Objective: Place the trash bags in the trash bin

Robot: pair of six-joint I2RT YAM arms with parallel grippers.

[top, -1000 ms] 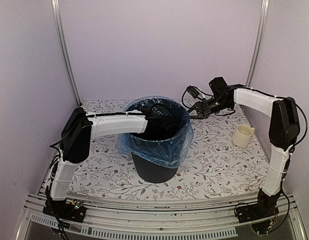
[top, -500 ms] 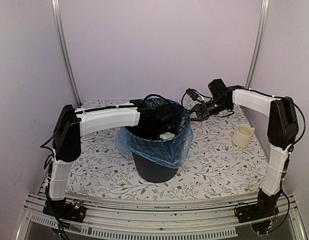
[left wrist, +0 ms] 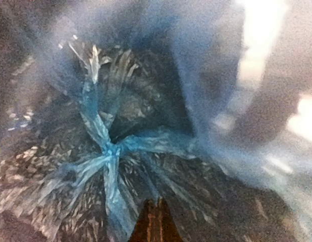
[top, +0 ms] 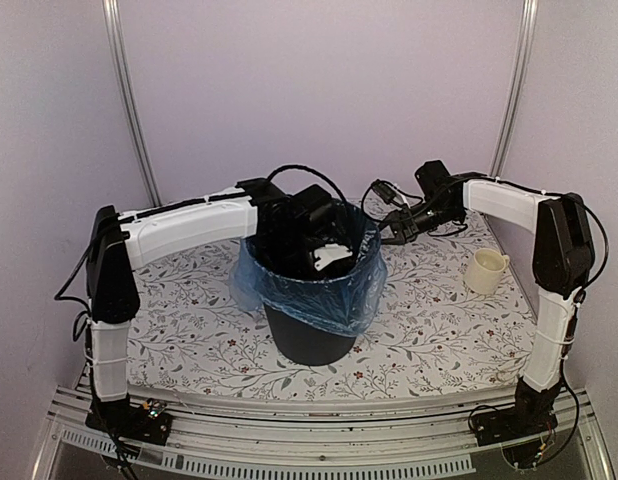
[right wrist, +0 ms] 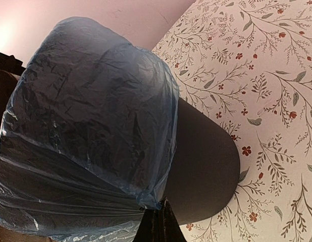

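**Lining step nearly done: bag is in the bin, left gripper down in its mouth**

The left gripper (top: 311, 240) sits inside the bin (top: 309, 340). Its wrist view is blurred, but the fingers are together. The bag (top: 329, 295) lines the bin, with its cuff folded over the rim and its gathered bottom seam (left wrist: 109, 150) low inside. The right gripper (top: 394, 228) hovers just beside the back-right rim, fingers pressed together and apparently empty. The mug (top: 486, 270) stands well apart. Next move is likely to lift the left arm straight out without dragging the liner.
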